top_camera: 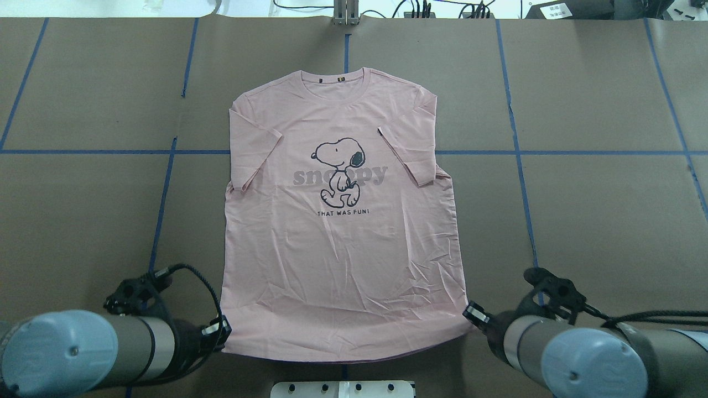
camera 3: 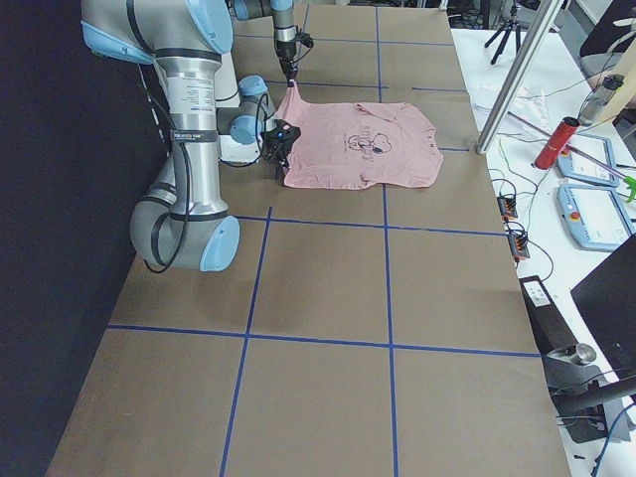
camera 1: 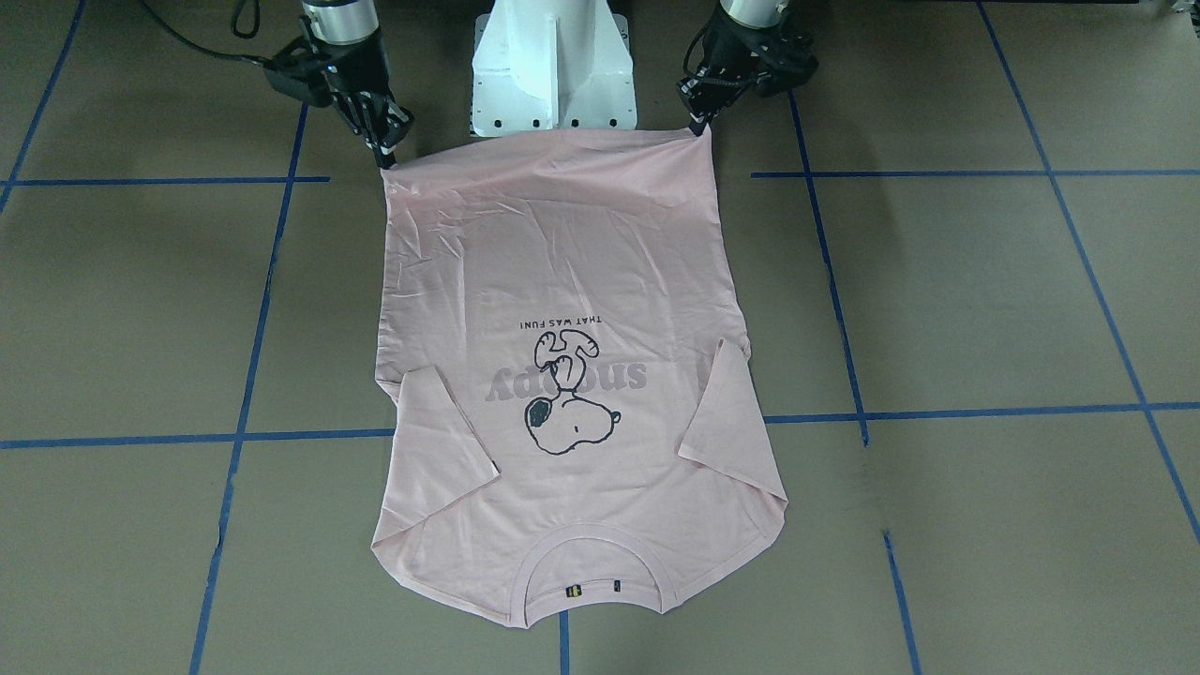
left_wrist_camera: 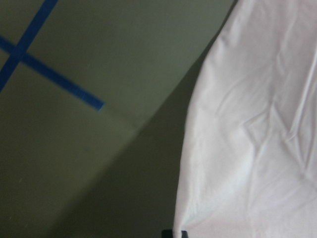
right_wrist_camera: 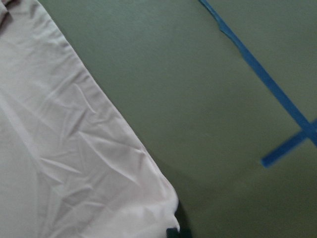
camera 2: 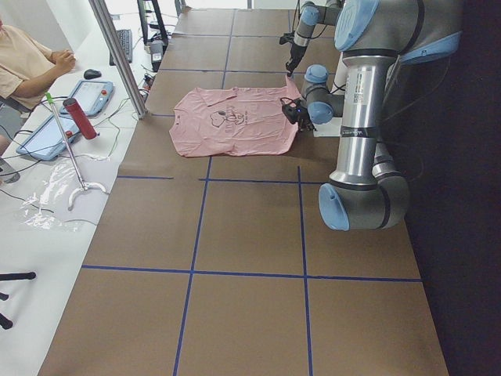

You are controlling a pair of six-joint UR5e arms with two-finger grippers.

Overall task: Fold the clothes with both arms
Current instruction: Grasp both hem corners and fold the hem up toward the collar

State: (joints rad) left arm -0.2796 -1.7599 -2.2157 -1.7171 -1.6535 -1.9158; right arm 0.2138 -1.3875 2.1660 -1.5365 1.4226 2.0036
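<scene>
From the front camera, I see the pink T-shirt point(camera 1: 562, 281) lying on the brown table point(camera 1: 937, 281) with its bottom edge lifted, dog picture up. Its bottom edge is right next to the white base point(camera 1: 553, 66) and its collar is at the end far from the base. Both sleeves are turned in over the body. The left gripper point(camera 1: 701, 127) and the right gripper point(camera 1: 386, 155) sit on either side of the base. Each one pinches a bottom corner of the shirt.

From the overhead camera, the two corners near the base are pulled out to the sides, and the cloth there is wrinkly.

From the two side cameras, the shirt looks small. It is spread away from the base.

The left wrist camera shows pink cloth running down to a black fingertip, with blue tape point(left_wrist_camera: 59, 82) off to the side. The right wrist camera shows the same.

I think the shirt is light, soft and floppy. It will sag and bunch up if one side goes first. These bottom corners are good places to hold it, and I would move both together.
</scene>
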